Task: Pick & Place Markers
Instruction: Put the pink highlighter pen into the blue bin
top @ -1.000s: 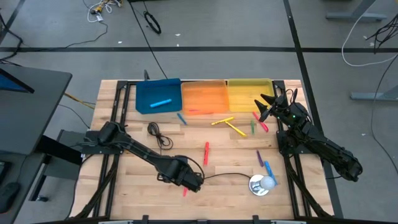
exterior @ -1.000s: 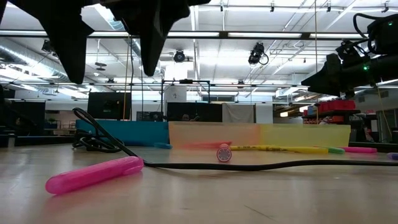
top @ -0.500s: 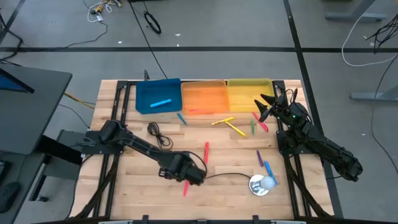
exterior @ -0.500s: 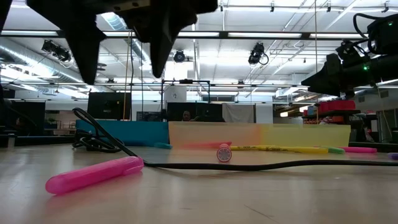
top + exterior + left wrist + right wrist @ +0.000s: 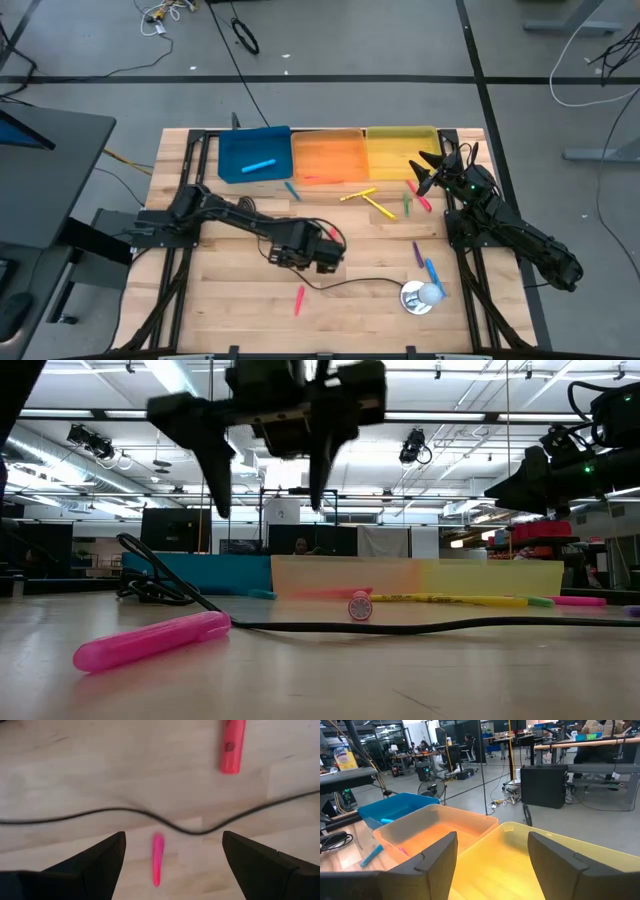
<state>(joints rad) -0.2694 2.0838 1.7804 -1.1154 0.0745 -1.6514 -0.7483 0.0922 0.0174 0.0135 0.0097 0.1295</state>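
L pincer (image 5: 328,252) open mid-table; R pincer (image 5: 424,172) open.

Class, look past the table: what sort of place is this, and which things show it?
Probably a robotics lab or open workshop: exposed ceiling ducts, rows of desks with computers, and cables on the concrete floor.

high: overhead, down | low: tabletop, level | wrists: forward, close

You see pale planked wood on the table (image 5: 200,300), probably glossy plastic pink marker (image 5: 150,641), translucent plastic trays (image 5: 330,155).
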